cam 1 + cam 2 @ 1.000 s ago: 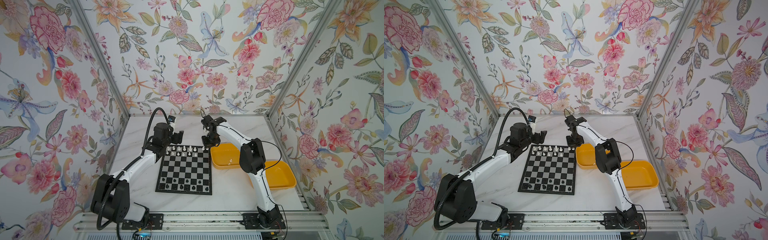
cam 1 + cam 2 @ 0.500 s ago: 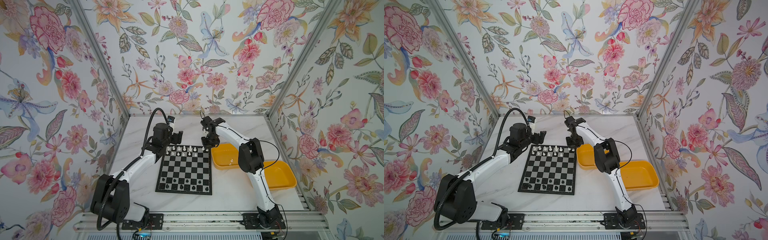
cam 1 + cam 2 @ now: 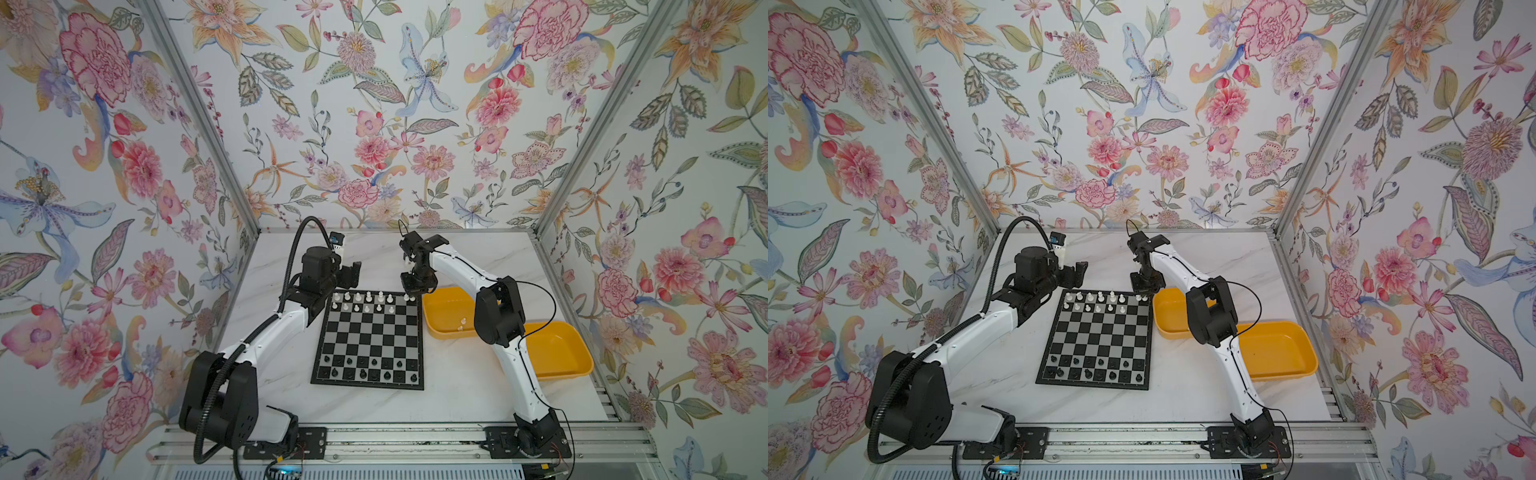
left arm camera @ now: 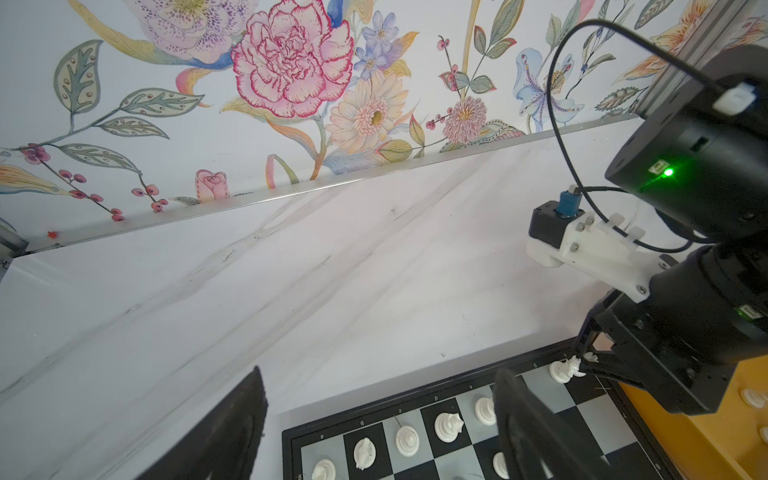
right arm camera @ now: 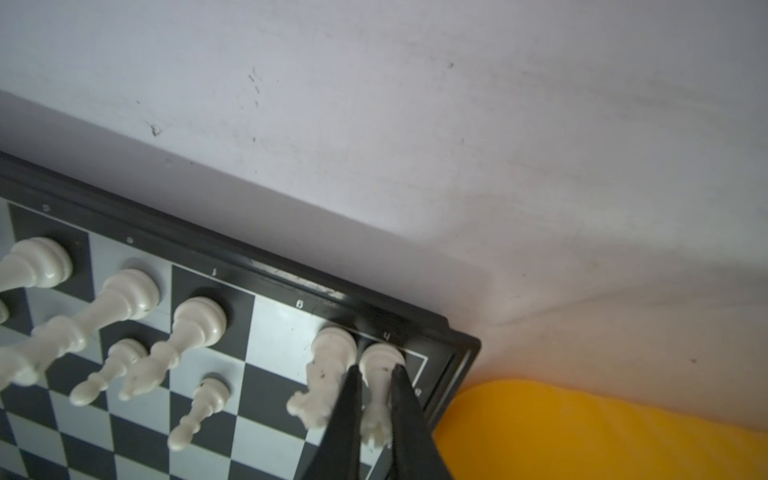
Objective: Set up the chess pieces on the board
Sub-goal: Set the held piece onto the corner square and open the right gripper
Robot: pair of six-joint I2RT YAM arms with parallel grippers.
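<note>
The board lies flat on the marble counter between the two arms. White chess pieces stand in its two far rows and black ones in its two near rows, with gaps in both.

The right gripper points down at the board's far right corner. Its jaws are narrow, pinched on the stem of a white rook. The rook is upright, its long axis vertical and in line with the fingers, with its crenellated top towards the wrist and its base over the corner square. Whether the base touches the square I cannot tell. A white knight stands on the next square, close against one finger.

The left gripper hovers off the board beyond its far left corner. Its jaws are wide and hold nothing, and they point along the far edge towards the right arm.

Two yellow tubs sit to the right of the board. The far tub, just beside the board, holds a few loose white pieces; the near tub lies further right
</note>
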